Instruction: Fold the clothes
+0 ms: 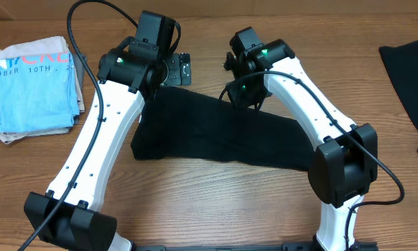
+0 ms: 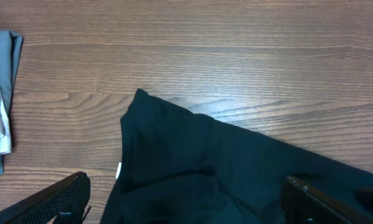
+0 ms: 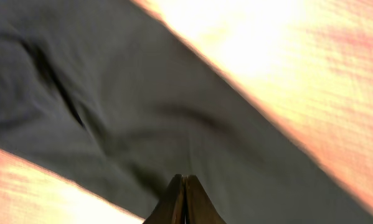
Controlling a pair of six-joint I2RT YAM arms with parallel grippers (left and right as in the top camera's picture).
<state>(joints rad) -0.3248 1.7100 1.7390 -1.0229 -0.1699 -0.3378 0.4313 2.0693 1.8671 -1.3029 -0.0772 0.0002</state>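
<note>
We find the T-shirt lying mid-table; at its nine o'clock sits a folded lettered shirt, and at two o'clock, another garment at the edge.

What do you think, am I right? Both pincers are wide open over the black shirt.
Not quite. Only the left pincer is wide open over the black shirt. The right pincer is shut tight, as the right wrist view shows.
</note>
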